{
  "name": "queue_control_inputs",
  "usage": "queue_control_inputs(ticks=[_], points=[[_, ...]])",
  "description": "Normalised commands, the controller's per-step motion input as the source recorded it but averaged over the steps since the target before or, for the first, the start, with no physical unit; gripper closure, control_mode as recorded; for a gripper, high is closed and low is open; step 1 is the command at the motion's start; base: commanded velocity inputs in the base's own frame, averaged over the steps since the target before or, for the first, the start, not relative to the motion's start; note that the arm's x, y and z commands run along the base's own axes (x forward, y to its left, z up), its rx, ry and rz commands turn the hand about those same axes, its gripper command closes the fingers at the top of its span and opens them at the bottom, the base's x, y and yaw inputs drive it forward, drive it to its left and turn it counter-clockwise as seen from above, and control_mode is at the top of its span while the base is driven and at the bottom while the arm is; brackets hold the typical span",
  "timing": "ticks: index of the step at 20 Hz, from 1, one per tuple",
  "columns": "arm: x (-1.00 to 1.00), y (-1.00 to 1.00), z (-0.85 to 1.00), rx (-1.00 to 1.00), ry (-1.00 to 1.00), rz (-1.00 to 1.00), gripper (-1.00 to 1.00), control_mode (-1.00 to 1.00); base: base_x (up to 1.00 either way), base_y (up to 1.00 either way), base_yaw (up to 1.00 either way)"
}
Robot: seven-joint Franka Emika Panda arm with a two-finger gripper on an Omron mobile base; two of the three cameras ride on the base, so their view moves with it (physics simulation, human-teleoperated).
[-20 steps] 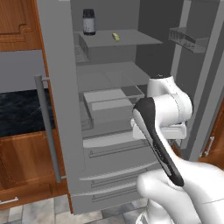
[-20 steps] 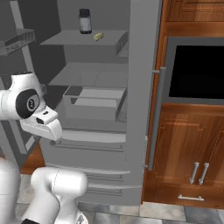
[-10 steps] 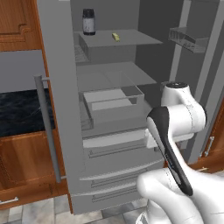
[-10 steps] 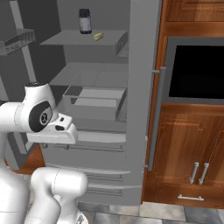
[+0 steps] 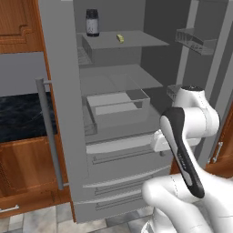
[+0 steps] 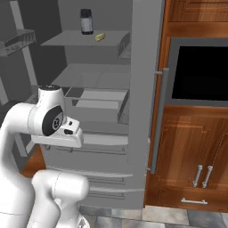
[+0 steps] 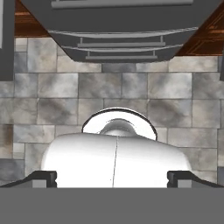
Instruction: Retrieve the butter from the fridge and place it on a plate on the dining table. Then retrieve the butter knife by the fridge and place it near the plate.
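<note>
Jaws of the gripper (image 7: 112, 177) stood wide open and held nothing, pointing down at the stone floor (image 7: 131, 87). Up in the open fridge (image 5: 63, 91), the butter (image 5: 120, 38) lay on the top shelf (image 5: 123, 42), near a dark jar (image 5: 92, 22).

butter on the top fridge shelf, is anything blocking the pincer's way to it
Nothing visible does. The fridge doors stand open and the butter lies bare on the upper shelf, the dark jar apart to its left. The open pincer points down at the floor, well below that shelf.
</note>
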Motion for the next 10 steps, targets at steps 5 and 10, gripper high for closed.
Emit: queue_control_inputs(ticks=[5, 10], points=[[0.19, 0.1, 0.0, 0.0, 0.0, -0.03, -1.0, -1.0, 0.0, 0.0, 0.0], [0.07, 0.03, 0.0, 0.0, 0.0, -0.01, -1.0, 1.0, 0.42, 0.08, -0.02]])
